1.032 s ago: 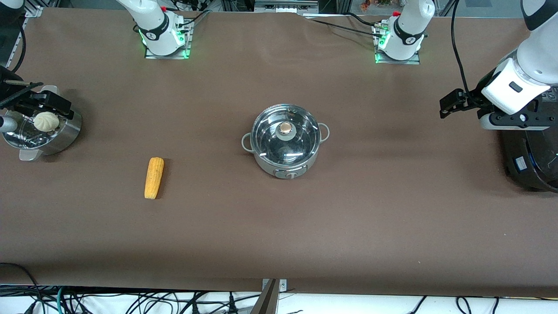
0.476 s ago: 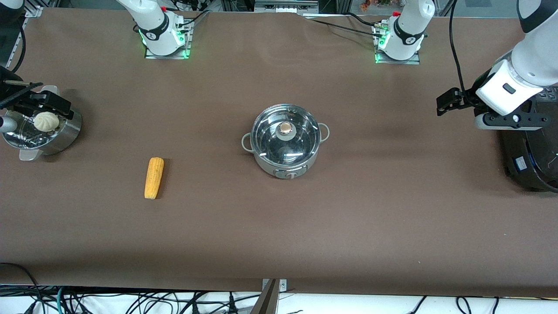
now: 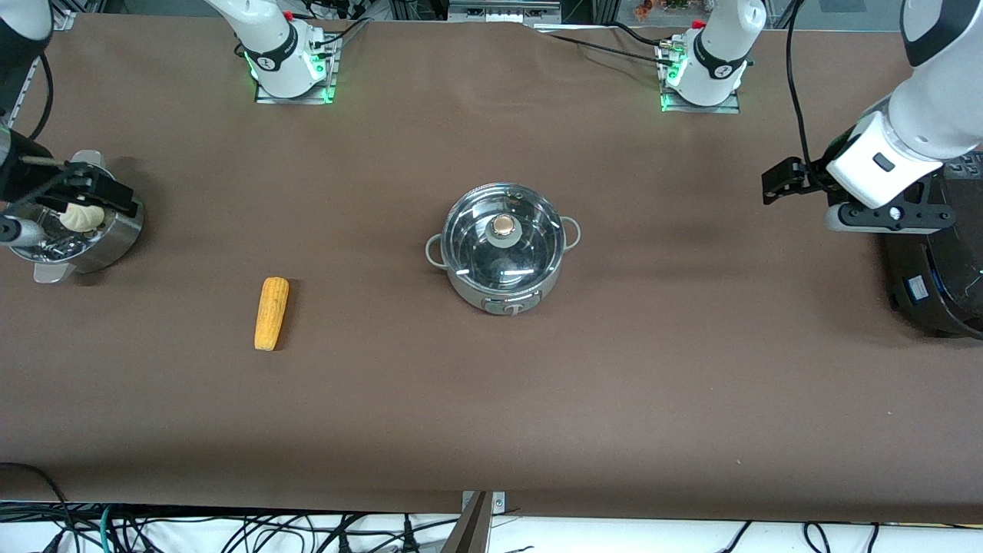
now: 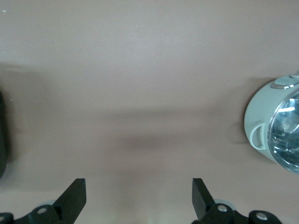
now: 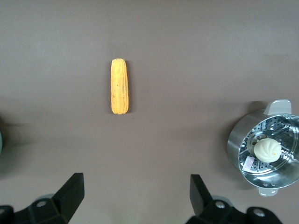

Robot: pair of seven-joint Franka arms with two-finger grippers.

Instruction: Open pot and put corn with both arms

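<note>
The pot [image 3: 503,265] stands mid-table with its clear glass lid [image 3: 503,238] on; its edge also shows in the left wrist view [image 4: 273,121]. The corn [image 3: 271,312] lies on the table toward the right arm's end, nearer the front camera than the pot, and also shows in the right wrist view [image 5: 119,86]. My left gripper [image 3: 887,219] is open and empty, up in the air beside the black cooker; in its wrist view [image 4: 138,189] only bare table lies between the fingers. My right gripper [image 3: 15,229] is open and empty, high over the steamer basket's end of the table [image 5: 135,186].
A steel steamer basket [image 3: 115,238] with a white bun [image 3: 77,217] stands at the right arm's end; it also shows in the right wrist view [image 5: 243,140]. A large black cooker [image 3: 933,284] stands at the left arm's end. Brown cloth covers the table.
My left gripper has drifted a little toward the pot. My right arm has shifted slightly, and its black wrist part now covers more of the bun. Pot and corn have not moved.
</note>
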